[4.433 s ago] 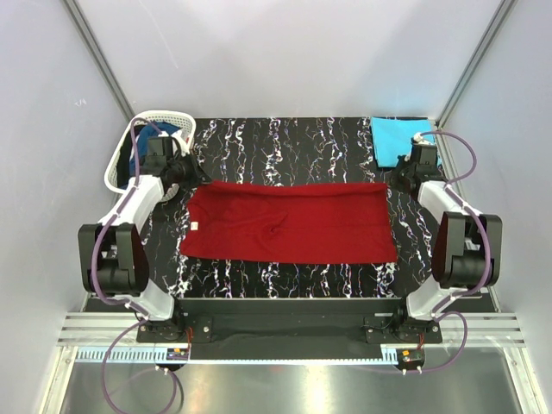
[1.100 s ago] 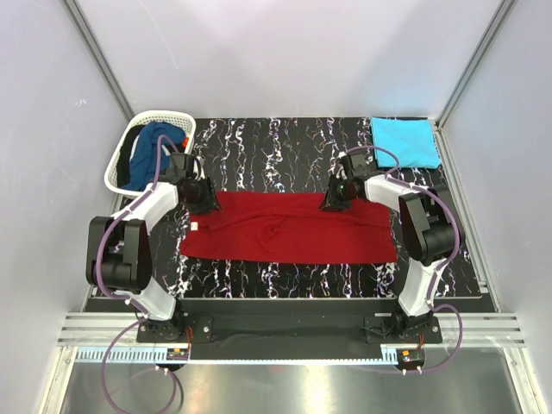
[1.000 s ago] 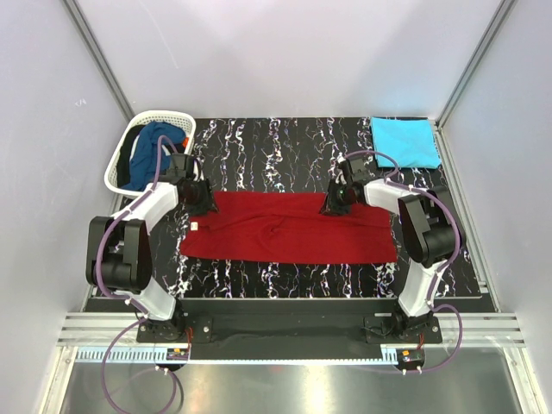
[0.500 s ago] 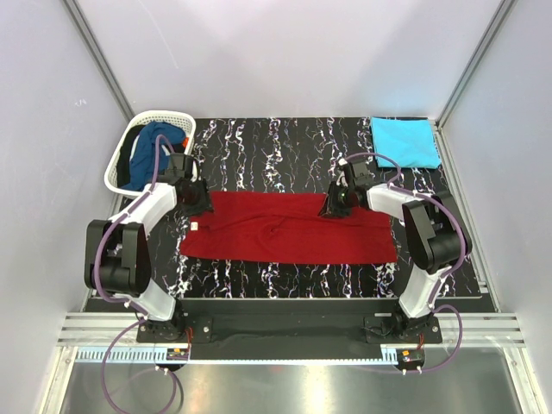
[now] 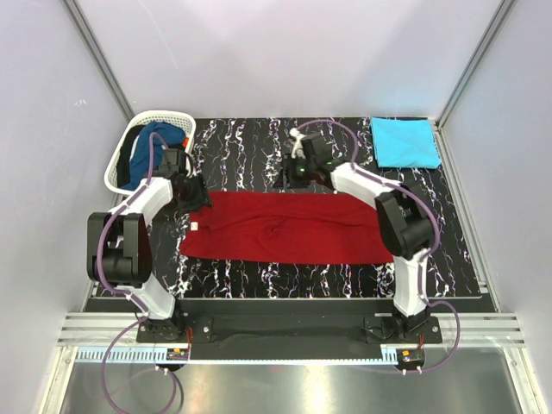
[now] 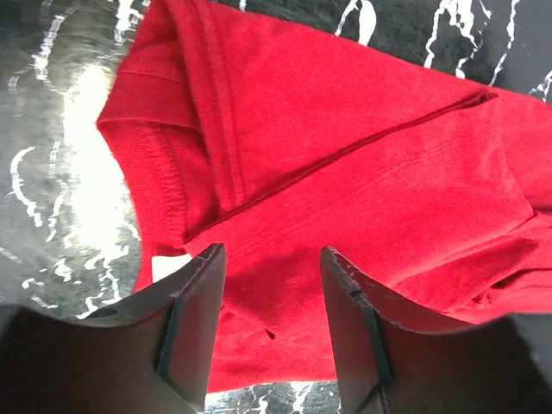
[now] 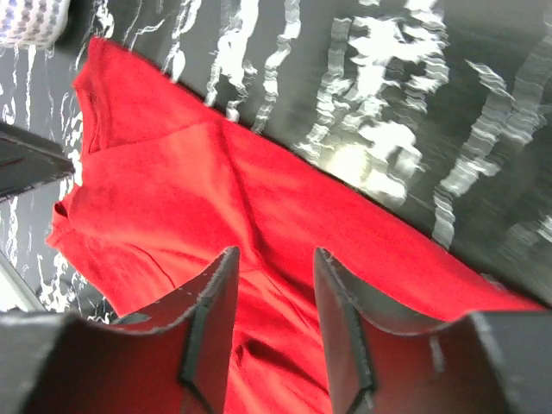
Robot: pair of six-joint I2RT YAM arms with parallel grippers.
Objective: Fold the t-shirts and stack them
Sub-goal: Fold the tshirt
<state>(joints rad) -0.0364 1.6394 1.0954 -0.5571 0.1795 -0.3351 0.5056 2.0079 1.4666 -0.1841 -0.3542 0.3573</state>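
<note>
you're seeing the red t-shirt (image 5: pixel 289 227) lying across the middle of the table (image 5: pixel 259 147) as a long band, needing more folds. the turquoise t-shirt (image 5: pixel 404 142) is sitting folded at the far right corner. the dark blue t-shirt (image 5: pixel 147 151) is waiting in the basket (image 5: pixel 116 168). the left gripper (image 6: pixel 272 259) and right gripper (image 7: pixel 272 259) are hovering over the red one, jaws spread, gripping nothing.
</note>
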